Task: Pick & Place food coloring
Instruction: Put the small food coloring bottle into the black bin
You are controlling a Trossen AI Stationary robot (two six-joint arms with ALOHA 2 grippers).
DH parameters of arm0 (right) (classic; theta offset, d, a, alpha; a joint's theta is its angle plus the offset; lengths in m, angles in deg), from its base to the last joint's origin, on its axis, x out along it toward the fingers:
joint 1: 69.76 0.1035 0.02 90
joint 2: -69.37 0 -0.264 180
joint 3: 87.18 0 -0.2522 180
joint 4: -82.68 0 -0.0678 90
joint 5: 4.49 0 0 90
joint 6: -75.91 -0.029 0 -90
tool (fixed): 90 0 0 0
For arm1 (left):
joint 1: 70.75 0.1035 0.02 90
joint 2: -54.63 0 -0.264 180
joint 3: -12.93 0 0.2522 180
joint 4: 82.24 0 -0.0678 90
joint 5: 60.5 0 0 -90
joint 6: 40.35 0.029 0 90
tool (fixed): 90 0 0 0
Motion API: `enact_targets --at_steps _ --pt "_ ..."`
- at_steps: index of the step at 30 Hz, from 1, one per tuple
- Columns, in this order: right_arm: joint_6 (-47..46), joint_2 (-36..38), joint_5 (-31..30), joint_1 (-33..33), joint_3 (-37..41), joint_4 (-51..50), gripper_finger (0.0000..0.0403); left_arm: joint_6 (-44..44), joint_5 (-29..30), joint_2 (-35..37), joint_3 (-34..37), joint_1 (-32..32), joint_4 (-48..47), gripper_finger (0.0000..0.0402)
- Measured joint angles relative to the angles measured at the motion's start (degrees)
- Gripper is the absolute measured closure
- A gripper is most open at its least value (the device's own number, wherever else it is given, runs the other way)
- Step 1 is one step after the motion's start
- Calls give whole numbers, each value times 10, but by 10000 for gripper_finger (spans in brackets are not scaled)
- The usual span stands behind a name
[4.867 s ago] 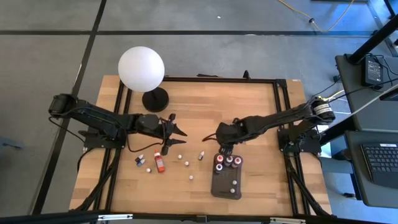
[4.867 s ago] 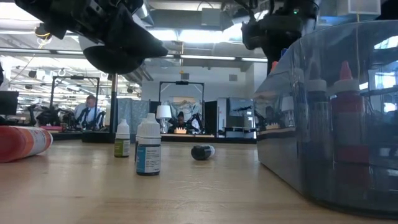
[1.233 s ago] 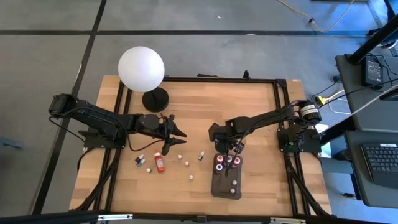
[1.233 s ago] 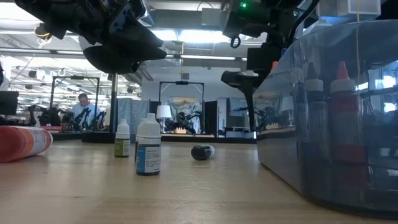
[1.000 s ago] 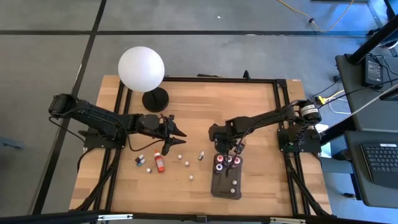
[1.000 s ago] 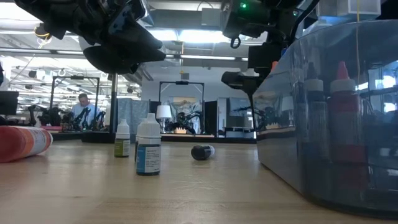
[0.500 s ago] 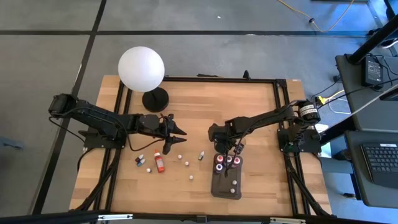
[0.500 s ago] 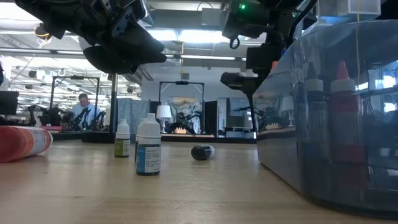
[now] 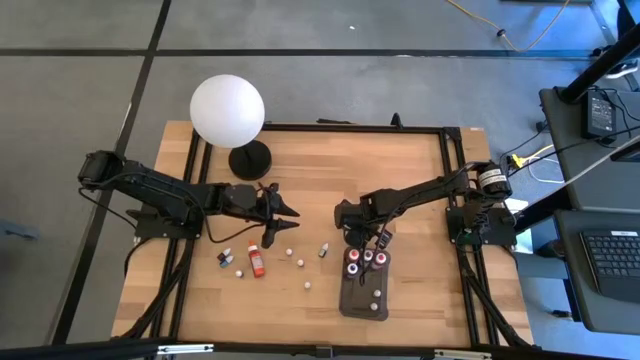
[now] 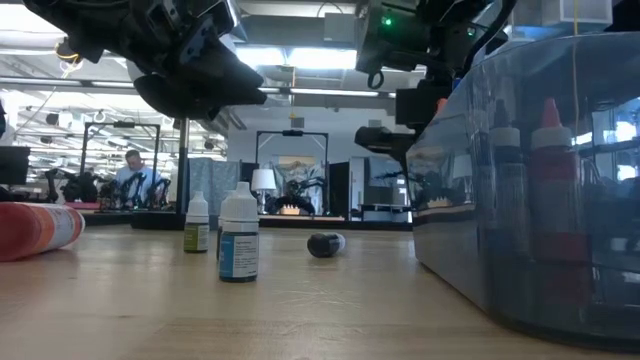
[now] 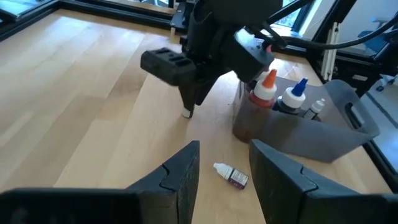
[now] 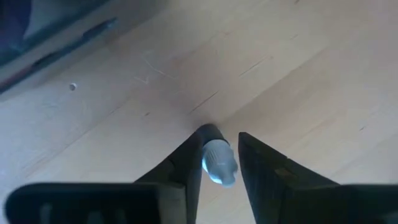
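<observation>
1. Food coloring bottles [image 9: 256, 260]: loose ones lie/stand on table [image 9: 400, 170] approx 7 o'clock of centre; others upright in grey tray [image 9: 364, 300] at 5 o'clock.
2. Right gripper [image 12: 214, 163] is closing around a small white-capped bottle [image 12: 217, 160], just above the wood, by tray's 12 o'clock end.
3. Left gripper [image 11: 224, 165] hangs w/ fingers apart, 9 o'clock of centre; one bottle [image 11: 231, 177] lies beyond it.

The right arm reaches in from its side of the table with the wrist bent down, so the right gripper [image 9: 352, 232] points at the tabletop; its two dark fingers [image 12: 188, 163] stand a little apart with a small pale bottle [image 12: 217, 162] between them, not yet held. The left arm stretches low toward the table's middle, and the left gripper [image 9: 282, 222] hangs above the surface with its fingers [image 11: 183, 171] spread.
</observation>
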Motion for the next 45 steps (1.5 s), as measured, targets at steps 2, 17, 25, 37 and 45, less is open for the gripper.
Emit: enact_targets --at_steps 2,17,25,37,45 --pt "0 0 -2 0 0 0 309 0 5 0 0 0 -3 267" --pt "-13 0 -39 0 0 -11 335 0 8 0 0 0 -5 267" --pt "-41 0 -56 0 -24 -55 344 0 8 0 0 0 -5 263" --pt "-90 0 -107 4 -117 -165 343 11 9 0 0 0 -5 267" --pt "-206 0 -131 45 -235 -284 342 51 28 0 0 0 -5 263"
